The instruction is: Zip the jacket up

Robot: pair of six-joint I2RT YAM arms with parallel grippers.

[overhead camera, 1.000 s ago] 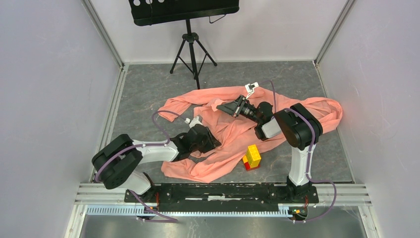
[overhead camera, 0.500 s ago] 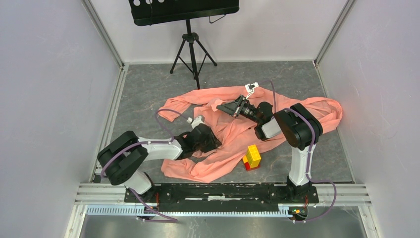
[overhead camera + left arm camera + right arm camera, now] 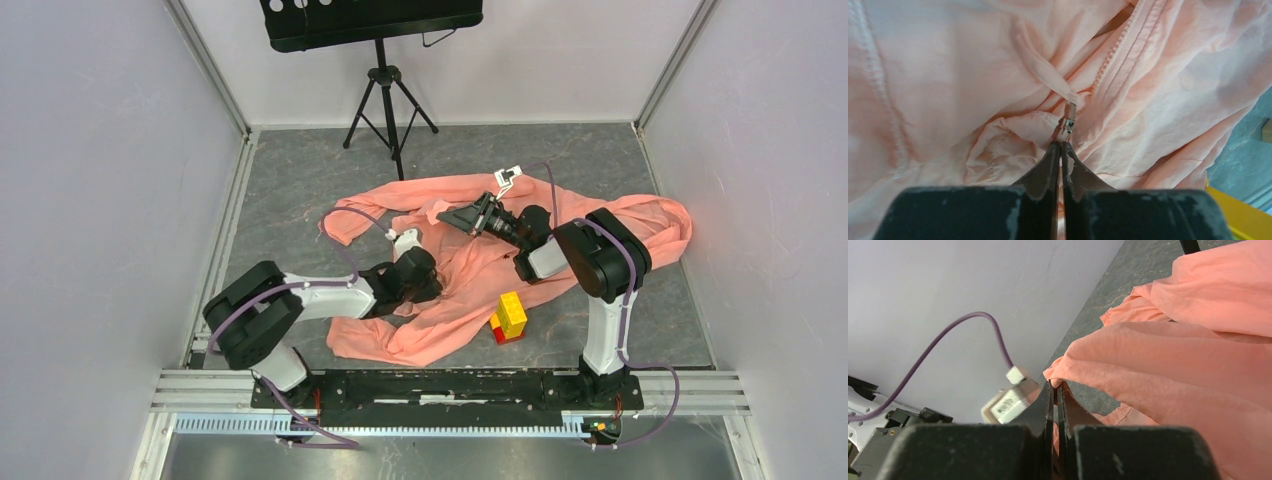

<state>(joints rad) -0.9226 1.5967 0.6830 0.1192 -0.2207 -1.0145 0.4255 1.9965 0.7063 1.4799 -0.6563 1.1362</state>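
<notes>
The salmon-pink jacket (image 3: 600, 222) lies crumpled in the middle of the grey floor. My left gripper (image 3: 1061, 145) is shut on the zipper pull (image 3: 1066, 125) at the lower part of the zipper line (image 3: 1120, 50); in the top view it sits low on the jacket's front (image 3: 428, 280). My right gripper (image 3: 1055, 384) is shut on a fold of the jacket's edge (image 3: 1068, 367) and holds it lifted near the collar end (image 3: 447, 216).
A small yellow-and-red block stack (image 3: 510, 315) stands beside the jacket's lower right hem. A black tripod stand (image 3: 388, 100) is at the back. Grey walls close in left and right. The rail with the arm bases (image 3: 450, 385) runs along the near edge.
My left gripper has slid a little to the right along the jacket front and closed at the zipper pull. The right arm has not moved.
</notes>
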